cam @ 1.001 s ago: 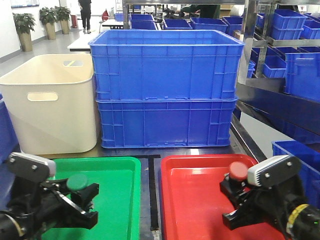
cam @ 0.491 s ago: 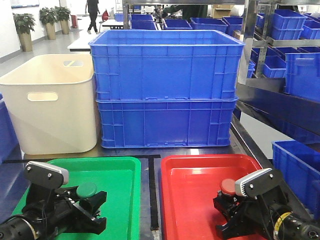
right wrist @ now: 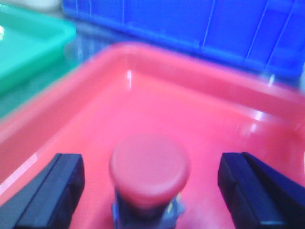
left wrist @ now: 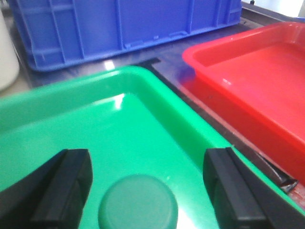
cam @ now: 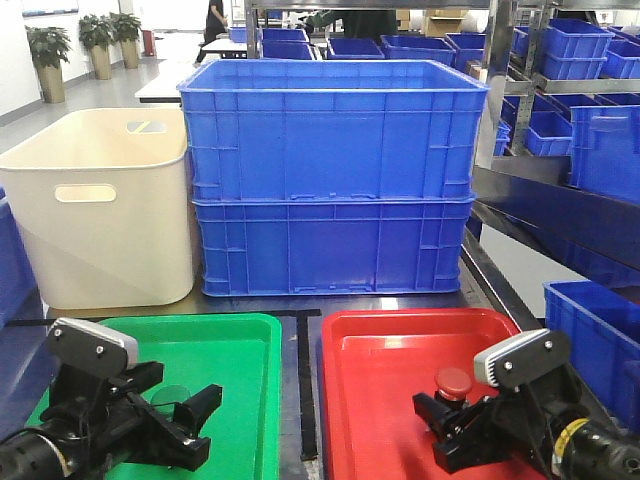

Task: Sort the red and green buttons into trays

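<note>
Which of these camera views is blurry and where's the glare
Right wrist view: soft throughout, the red button and red tray smeared. Left wrist view: sharper, white glare on the green tray. Front view: crisp, with shine on both tray rims.

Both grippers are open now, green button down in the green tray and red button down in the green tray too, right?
Not quite. The red button sits in the red tray, as the front view shows. The rest holds: green button in the green tray, left gripper and right gripper open.
</note>
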Available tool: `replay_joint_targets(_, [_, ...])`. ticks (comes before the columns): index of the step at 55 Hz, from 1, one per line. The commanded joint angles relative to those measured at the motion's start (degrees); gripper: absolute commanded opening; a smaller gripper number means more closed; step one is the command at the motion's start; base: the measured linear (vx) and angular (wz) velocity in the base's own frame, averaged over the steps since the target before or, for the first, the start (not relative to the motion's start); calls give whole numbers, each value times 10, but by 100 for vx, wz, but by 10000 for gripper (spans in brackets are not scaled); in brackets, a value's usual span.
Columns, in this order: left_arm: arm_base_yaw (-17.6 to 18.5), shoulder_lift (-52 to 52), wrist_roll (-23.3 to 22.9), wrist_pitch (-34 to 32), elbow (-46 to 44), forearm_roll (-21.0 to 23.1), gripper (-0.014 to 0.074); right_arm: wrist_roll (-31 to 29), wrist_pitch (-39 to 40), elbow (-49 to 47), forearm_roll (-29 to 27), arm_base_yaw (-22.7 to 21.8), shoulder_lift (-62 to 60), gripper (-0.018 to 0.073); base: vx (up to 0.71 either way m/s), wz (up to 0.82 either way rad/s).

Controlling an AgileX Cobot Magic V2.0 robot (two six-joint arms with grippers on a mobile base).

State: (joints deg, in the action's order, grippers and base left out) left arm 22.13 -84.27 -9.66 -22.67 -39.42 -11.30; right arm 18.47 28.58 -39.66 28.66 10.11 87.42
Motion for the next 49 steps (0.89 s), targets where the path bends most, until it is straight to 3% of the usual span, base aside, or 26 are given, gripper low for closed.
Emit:
replay_joint_targets(1, [2, 50, 19, -31, -20, 6, 606, -4, 48, -18, -8, 0, -55, 610, 0, 0])
replay_joint_targets(11, [2, 132, 30, 43, -19, 6, 578, -4, 15, -18, -8, 0, -143, 552, 0, 0])
replay_joint_targets(19, [2, 219, 30, 179, -19, 6, 509, 10, -89, -16, -8, 0, -242, 460, 0, 0])
replay_joint_targets(25, [2, 288, 24, 335, -19, 13, 373, 67, -243, -16, -8, 2, -330, 277, 0, 0])
replay_joint_targets(32, [2, 354, 25, 510, -19, 80, 112, 96, -422, -16, -18, 31, -413, -15, 0, 0])
replay_joint_targets(35, [2, 377, 27, 552, -15, 109, 2, 82, -468, -16, -30, 52, -441, -16, 0, 0])
replay_joint_targets(44, [3, 462, 31, 571, 29, 197, -7, 6, -538, -16, -87, 126, -519, -14, 0, 0])
replay_joint_targets(49, [3, 523, 31, 556, 77, 221, -7, -22, -583, -16, -112, 157, -557, -13, 0, 0])
